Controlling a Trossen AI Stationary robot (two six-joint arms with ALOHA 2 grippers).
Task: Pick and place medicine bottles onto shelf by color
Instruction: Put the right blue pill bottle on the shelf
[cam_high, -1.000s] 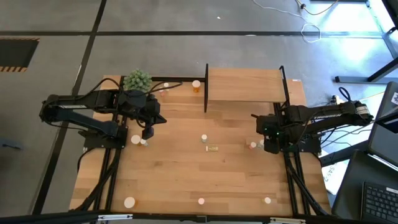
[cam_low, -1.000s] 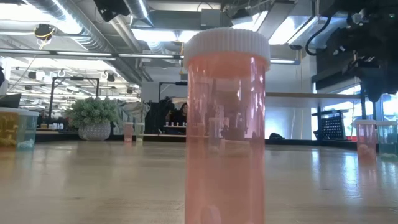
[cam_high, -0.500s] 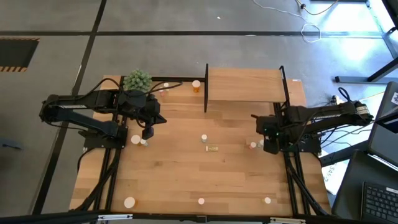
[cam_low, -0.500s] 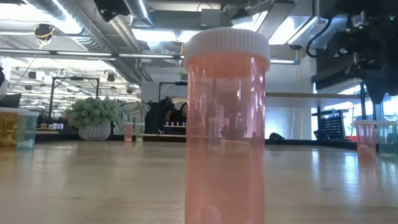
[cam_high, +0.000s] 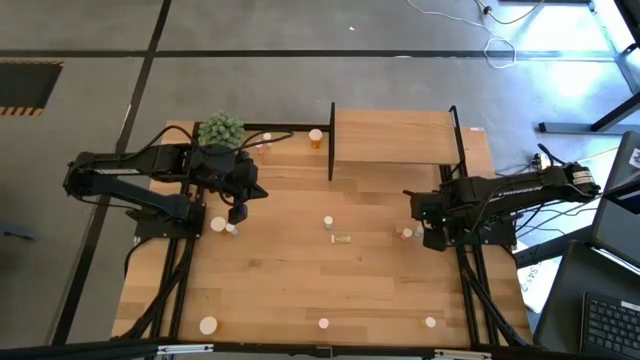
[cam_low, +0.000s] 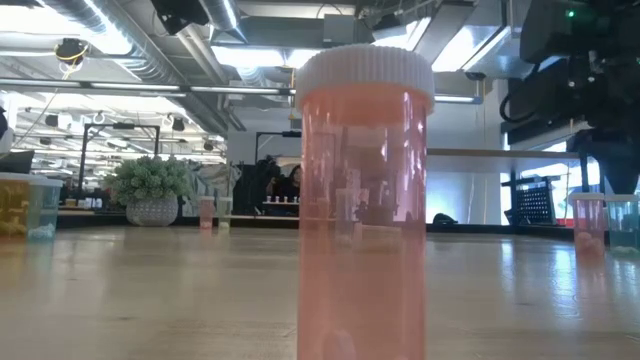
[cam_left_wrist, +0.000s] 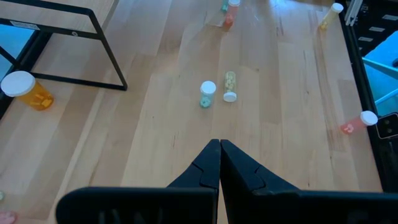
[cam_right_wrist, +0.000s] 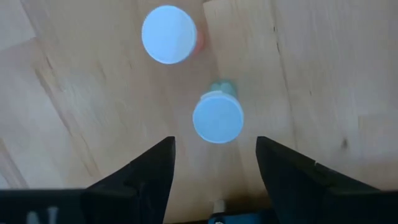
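My right gripper (cam_right_wrist: 214, 163) (cam_high: 428, 233) points down, open, near the table's right edge. A green medicine bottle (cam_right_wrist: 217, 117) stands upright just ahead of the gap between its fingers, untouched. A pink-red bottle (cam_right_wrist: 168, 34) (cam_high: 406, 233) stands beside it. In the low view the gripper (cam_low: 605, 170) hangs above these two bottles (cam_low: 588, 220). My left gripper (cam_left_wrist: 219, 163) (cam_high: 237, 212) is shut and holds nothing, raised above the table's left part. The shelf (cam_high: 395, 135) stands at the far edge, with an orange bottle (cam_high: 316, 137) to its left.
More bottles are scattered about: an upright one (cam_high: 327, 222) and a lying one (cam_high: 342, 239) mid-table, two (cam_high: 218, 225) under the left arm, three along the near edge (cam_high: 323, 323). A green plant ball (cam_high: 221, 128) sits far left. A pink bottle (cam_low: 365, 200) stands close before the low camera.
My right gripper has come down toward the green and pink-red bottles, still open and pointing down. The bottles have stayed where they were.
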